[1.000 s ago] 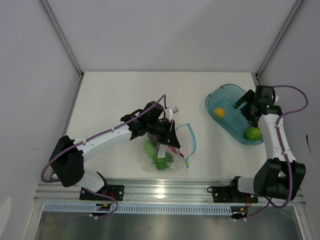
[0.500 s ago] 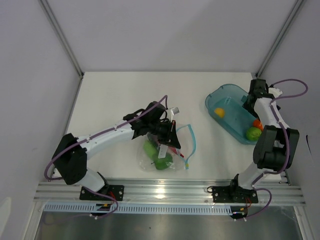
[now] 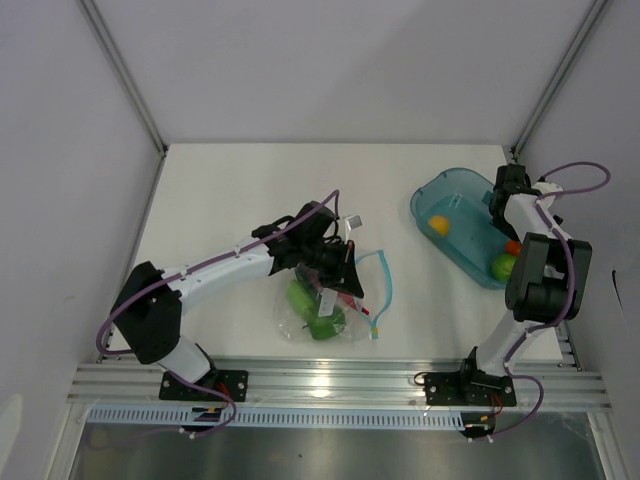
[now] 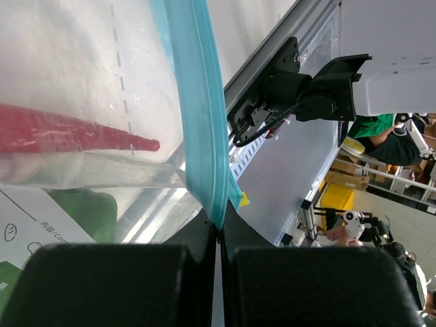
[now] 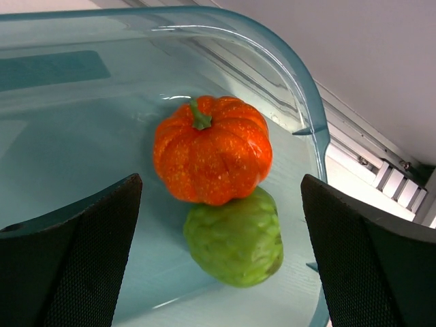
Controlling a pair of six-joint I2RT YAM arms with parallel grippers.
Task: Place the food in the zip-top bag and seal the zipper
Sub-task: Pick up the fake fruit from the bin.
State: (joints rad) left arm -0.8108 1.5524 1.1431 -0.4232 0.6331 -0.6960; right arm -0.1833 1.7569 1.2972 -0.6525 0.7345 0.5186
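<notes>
Top external: right gripper (image 3: 501, 198) had swung from tray (image 3: 445, 195) centre to its 2 o'clock rim, jaws wide, empty, so next pick looked near. Left gripper (image 3: 336, 268) stayed clamped on zipper (image 3: 385, 278). Zip-top bag (image 3: 322, 318) lay at table 6 o'clock, part-filled. Right wrist most clearly showed orange pumpkin (image 5: 211, 158) touching green fruit (image 5: 235, 242).

Left jaws tight (right jaws wide)

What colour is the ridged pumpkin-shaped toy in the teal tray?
The pumpkin toy is orange with a small green stem, clearest in the right wrist view.
</notes>
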